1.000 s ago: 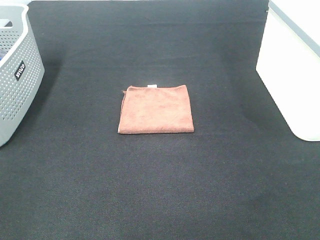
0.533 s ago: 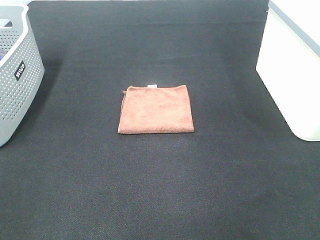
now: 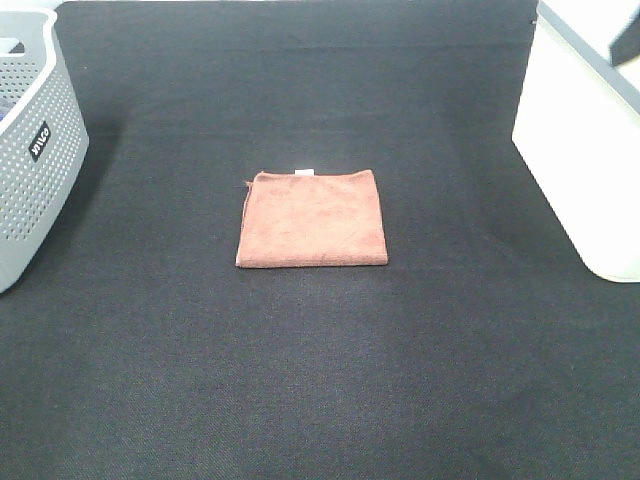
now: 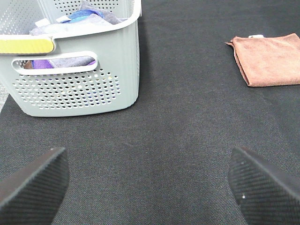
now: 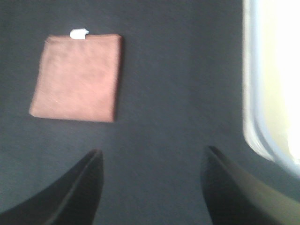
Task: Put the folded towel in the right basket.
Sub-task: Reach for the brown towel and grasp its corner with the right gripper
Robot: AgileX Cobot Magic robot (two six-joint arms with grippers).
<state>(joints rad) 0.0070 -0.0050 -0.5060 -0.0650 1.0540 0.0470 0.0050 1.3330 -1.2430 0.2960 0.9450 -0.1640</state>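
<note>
The folded towel, rust-brown with a small white tag, lies flat on the black mat at the middle. The right basket, white and solid-walled, stands at the right edge. My left gripper is open and empty above the mat, with the towel well apart from it. My right gripper is open and empty above the mat, between the towel and the white basket's rim. A dark part of the right arm shows above the white basket.
A grey perforated basket with a black label stands at the left edge; the left wrist view shows cloths inside it. Black mat covers the whole table.
A dark part of the right arm has come into the exterior view at the top right, over the white basket. The towel has not moved.
</note>
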